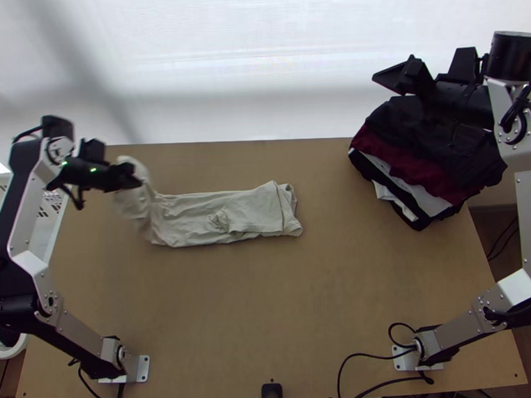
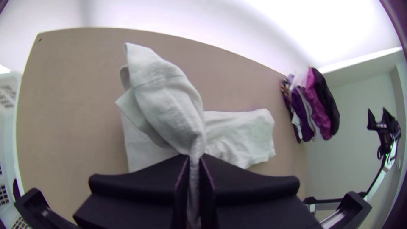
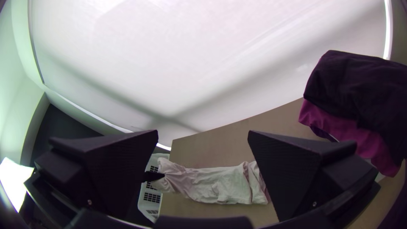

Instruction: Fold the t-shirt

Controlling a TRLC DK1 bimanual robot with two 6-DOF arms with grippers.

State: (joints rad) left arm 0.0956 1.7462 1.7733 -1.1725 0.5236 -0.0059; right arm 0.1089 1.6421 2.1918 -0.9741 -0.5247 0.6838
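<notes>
The pale t-shirt (image 1: pixel 224 216) lies as a long folded strip on the table, its left end lifted. My left gripper (image 1: pixel 136 181) holds that raised end above the table's left part. In the left wrist view my left gripper (image 2: pixel 194 163) is shut on a narrow pinch of the t-shirt (image 2: pixel 165 97), with a flap bulging out beyond the fingers. Up at the far right, my right gripper (image 1: pixel 428 71) stands open above the clothes pile. The right wrist view shows my right gripper (image 3: pixel 203 144) with its fingers wide apart and the t-shirt (image 3: pixel 224 184) far off between them.
A stack of dark, red and white clothes (image 1: pixel 425 165) lies at the table's far right corner, below the right gripper. A white basket (image 1: pixel 49 206) stands along the left edge. Cables (image 1: pixel 369 370) run along the table's near edge.
</notes>
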